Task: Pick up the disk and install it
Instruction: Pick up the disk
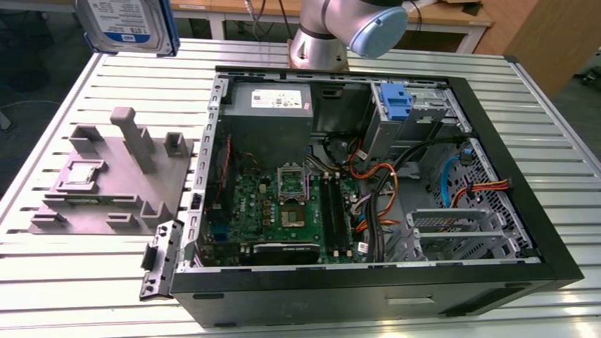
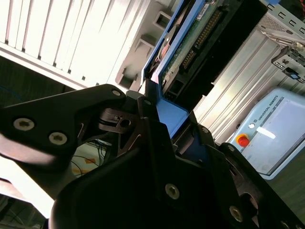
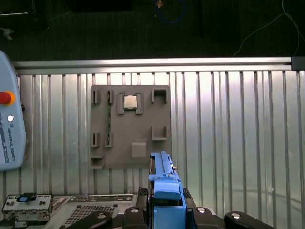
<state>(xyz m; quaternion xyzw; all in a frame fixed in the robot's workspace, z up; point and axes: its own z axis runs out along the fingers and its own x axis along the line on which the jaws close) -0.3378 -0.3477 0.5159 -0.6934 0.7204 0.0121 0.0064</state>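
The disk (image 1: 122, 21), a silver-grey drive with a white-and-blue label and blue carrier rails, hangs high above the table's far corner at the exterior view's left. In the second wrist view the gripper (image 2: 164, 119) is shut on the blue rail end of the disk (image 2: 190, 43), whose circuit-board side faces the camera. In the first wrist view the disk (image 3: 164, 181) shows edge-on, clamped between the black fingers of the gripper (image 3: 166, 210), above the slatted table and near the edge of a grey fixture plate (image 3: 131, 126).
The open computer case (image 1: 526, 211) lies on the slatted table, with a grey power supply (image 1: 267, 105), a motherboard and a blue bracket (image 1: 399, 102) in its drive bay. The grey fixture plate (image 1: 112, 176) has upright posts. A teach pendant (image 3: 9, 129) lies on the table.
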